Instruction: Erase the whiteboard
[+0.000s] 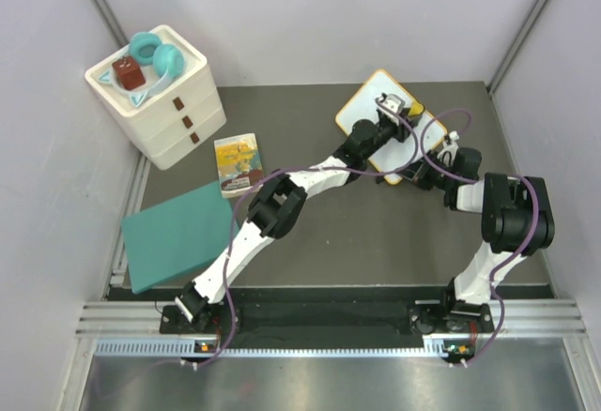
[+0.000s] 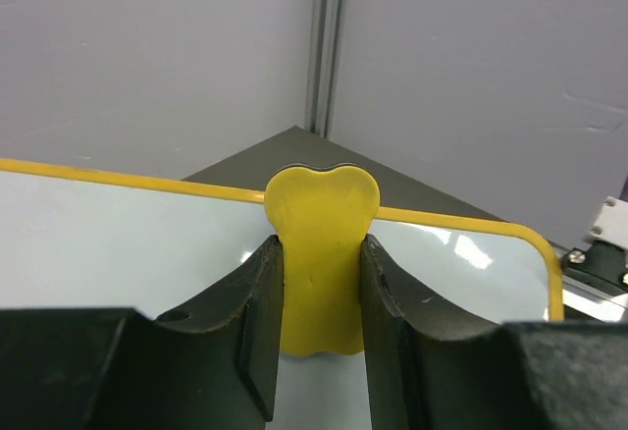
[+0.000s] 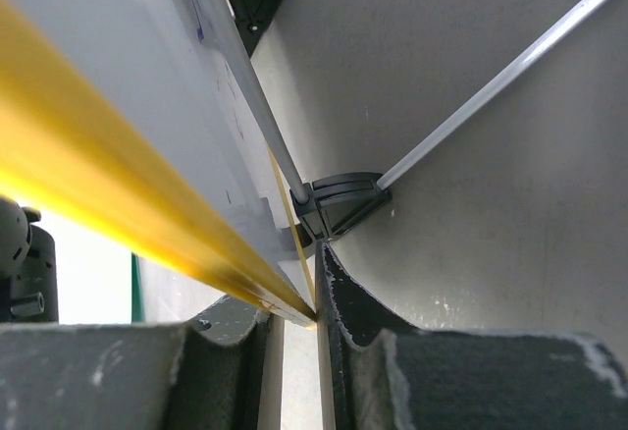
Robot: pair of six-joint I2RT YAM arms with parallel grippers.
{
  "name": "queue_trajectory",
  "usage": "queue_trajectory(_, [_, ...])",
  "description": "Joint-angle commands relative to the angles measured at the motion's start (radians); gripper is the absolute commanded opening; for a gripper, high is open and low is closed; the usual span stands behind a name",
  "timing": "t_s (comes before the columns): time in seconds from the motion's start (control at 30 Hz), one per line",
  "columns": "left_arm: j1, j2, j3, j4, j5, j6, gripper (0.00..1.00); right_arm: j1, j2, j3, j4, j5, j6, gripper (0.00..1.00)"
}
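Clamping, left gripper [image 2: 322, 253]: closed tight on yellow eraser [image 2: 322, 209], frame centre.
Clamping, right gripper [image 3: 316, 297]: nearly closed, pinching whiteboard [image 3: 118, 67] edge, lower centre.

L gripper [image 2: 321, 263] clamped on flat yellow piece [image 2: 323, 199] w/ lobed top, upright btwn both fingers. Behind it: whiteboard [image 2: 118, 243], blank white face, yellow frame, rounded corner at right. Beyond: dark table [image 2: 294, 150] corner, grey walls [image 2: 147, 57], metal post [image 2: 329, 47]. Black/white part at right edge, unclear.
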Motion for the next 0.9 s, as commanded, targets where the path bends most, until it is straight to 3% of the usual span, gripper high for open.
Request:
queue_trajectory(0.0, [0.047, -0.025, -0.046, -0.025, -0.086, 0.024, 0.00, 0.013, 0.001, 0.012, -0.053, 0.003, -0.048, 0.00])
queue_trajectory(0.17, [0.070, -0.029, -0.040, 0.023, -0.139, 0.015, 0.00, 0.016, 0.002, 0.023, -0.077, 0.012, -0.058, 0.00])
queue_trajectory(0.57, [-0.007, 0.040, 0.088, -0.009, 0.051, -0.040, 0.00, 0.023, 0.008, 0.037, -0.116, 0.030, -0.065, 0.00])
queue_trajectory(0.87, [-0.035, 0.030, 0.063, -0.015, 0.034, -0.047, 0.00, 0.021, 0.013, 0.044, -0.134, 0.041, -0.064, 0.00])
